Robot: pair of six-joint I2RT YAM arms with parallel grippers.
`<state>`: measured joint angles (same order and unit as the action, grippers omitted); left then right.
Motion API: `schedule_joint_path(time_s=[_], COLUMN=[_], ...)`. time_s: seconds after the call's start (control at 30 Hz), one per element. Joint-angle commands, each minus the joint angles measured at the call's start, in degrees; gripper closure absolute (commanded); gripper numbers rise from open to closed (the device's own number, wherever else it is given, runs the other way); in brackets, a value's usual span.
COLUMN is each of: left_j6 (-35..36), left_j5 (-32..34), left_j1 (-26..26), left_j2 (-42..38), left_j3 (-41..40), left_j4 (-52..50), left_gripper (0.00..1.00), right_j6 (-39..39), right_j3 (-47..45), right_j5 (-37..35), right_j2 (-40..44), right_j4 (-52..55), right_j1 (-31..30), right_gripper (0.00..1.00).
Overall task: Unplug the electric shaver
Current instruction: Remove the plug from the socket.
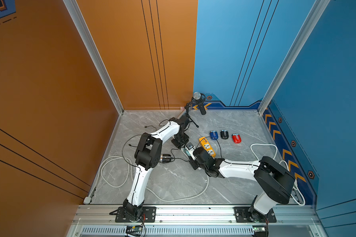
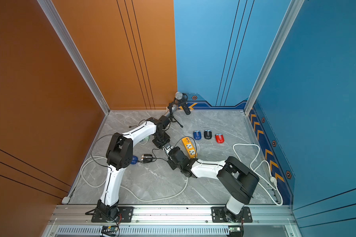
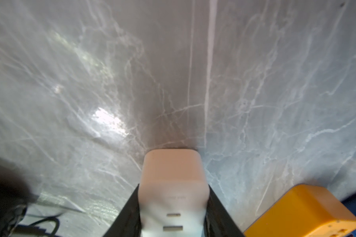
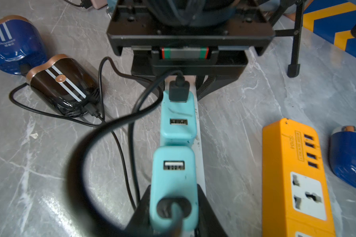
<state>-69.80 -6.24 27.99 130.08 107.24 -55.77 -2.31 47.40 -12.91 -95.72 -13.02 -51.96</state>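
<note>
Bright, even light; white glare on the marble tabletop (image 3: 109, 121); near black cable (image 4: 76, 170) out of focus.

The jaws grip a pale slotted block (image 3: 173, 180), yellow power strip (image 3: 302, 213) nearby.

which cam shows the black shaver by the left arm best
The right wrist view: the black shaver is close and sharp, with its white stripes and copper rim. In both top views the shaver is small, lying by the left arm. The left wrist view does not show it clearly.
</note>
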Motion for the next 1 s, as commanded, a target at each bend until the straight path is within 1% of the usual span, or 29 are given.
schedule_joint_path(time_s=[0.0,0.07,0.13,0.23,0.3,0.4,0.47,0.53,0.57,0.77,0.87,0.97], left_j6=[0.62,0.69,0.7,0.73,0.95,0.98,1.04,1.06,1.03,0.86,0.75,0.73], left_j5=[3.12,3.28,3.43,3.83,3.98,3.9,3.91,3.94,3.91,3.78,3.53,3.47], left_j1=[0.05,0.14,0.09,0.13,0.18,0.14,0.14,0.14,0.14,0.05,-0.08,-0.04], left_j2=[3.05,3.03,3.05,2.97,2.97,3.07,3.14,3.22,3.27,3.49,3.81,4.15], left_j3=[-2.47,-2.4,-2.39,-2.21,-2.13,-2.12,-2.12,-2.16,-2.12,-1.95,-1.62,-1.12], left_j4=[-1.18,-1.18,-1.15,-1.17,-1.15,-1.18,-1.15,-1.18,-1.18,-1.18,-1.16,-1.18], left_gripper=[0.92,0.92,0.92,0.92,0.92,0.92,0.91,0.92,0.91,0.91,0.91,0.91], right_j6=[0.99,-2.2,-7.3,-13.59,-16.32,-19.82,-19.57,-18.32,-17.51,-4.18,0.2,3.28], right_j3=[1.7,2.19,2.36,2.6,3.89,3.76,4.28,4.75,4.56,3.74,3.78,2.57], right_j5=[-4.32,-1.18,3.59,8.88,14.23,21.1,22.03,20.39,18.27,0.16,-5.42,-8.67], right_j2=[3.98,3.91,4.09,4.01,3.09,1.95,1.23,1.26,1.69,4.85,5.19,5.5], right_j4=[-2.43,-1.17,-0.49,0.46,2.1,-0.24,0.31,1.36,1.62,2.55,2.96,1.29], right_j1=[0.68,1.1,1.84,3.34,5.06,7.69,8.24,7.91,7.47,1.87,0.24,-1.15], right_gripper=[0.85,0.86,0.86,0.87,0.86,0.87,0.86,0.86,0.87,0.88,0.88,0.88])
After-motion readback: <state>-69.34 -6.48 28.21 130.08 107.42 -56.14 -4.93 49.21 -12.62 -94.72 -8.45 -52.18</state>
